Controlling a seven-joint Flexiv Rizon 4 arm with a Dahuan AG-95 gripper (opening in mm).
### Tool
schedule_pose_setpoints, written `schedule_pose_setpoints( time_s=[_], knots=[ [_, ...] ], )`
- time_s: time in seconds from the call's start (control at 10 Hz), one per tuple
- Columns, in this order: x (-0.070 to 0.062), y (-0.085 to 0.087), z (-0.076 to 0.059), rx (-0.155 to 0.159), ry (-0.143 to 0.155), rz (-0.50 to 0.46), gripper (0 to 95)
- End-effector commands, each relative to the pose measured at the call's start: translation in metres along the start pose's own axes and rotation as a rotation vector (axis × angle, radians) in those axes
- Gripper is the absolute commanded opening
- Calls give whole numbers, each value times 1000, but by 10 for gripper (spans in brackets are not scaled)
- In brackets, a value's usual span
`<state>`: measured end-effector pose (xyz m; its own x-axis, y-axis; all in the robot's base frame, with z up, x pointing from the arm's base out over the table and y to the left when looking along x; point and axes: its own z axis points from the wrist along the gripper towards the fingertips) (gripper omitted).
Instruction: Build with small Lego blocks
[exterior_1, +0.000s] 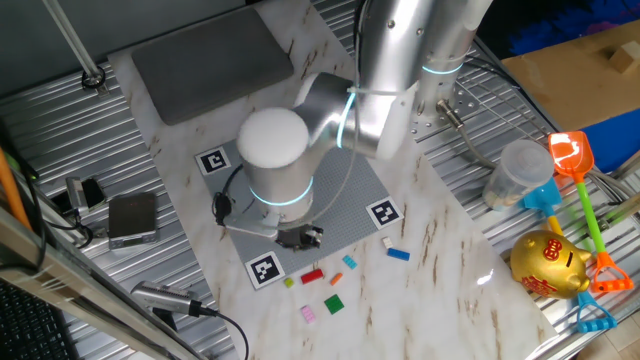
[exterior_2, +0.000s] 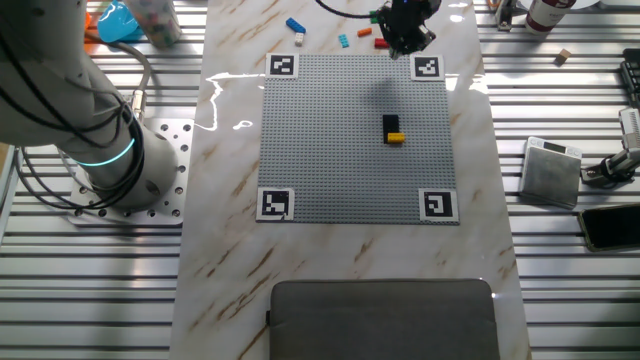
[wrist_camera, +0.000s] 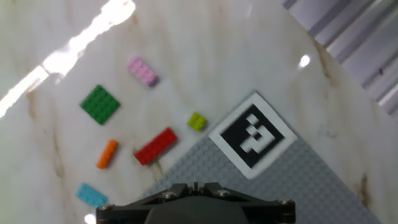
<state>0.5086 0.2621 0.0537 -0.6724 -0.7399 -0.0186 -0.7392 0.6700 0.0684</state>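
Over plate edge, our gripper (exterior_2: 404, 40), jaw state unclear; red brick (wrist_camera: 155, 146) at 10 o'clock, crowded w/ neighbours — may mis-grab.

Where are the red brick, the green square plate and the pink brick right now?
red brick (wrist_camera: 155, 146), hand view, middle of its studded top.
green square plate (wrist_camera: 100, 104), hand view, centre of its top face.
pink brick (wrist_camera: 142, 70), hand view, middle of its top.

Red Chinese characters on the gold piggy bank.
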Motion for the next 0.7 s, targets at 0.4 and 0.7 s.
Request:
schedule_pose_setpoints(
  time_s=[0.4,0.7],
  knots=[
    [-45,25,21,24,12,189,380],
    [-48,28,25,16,-2,293,760]
  ],
)
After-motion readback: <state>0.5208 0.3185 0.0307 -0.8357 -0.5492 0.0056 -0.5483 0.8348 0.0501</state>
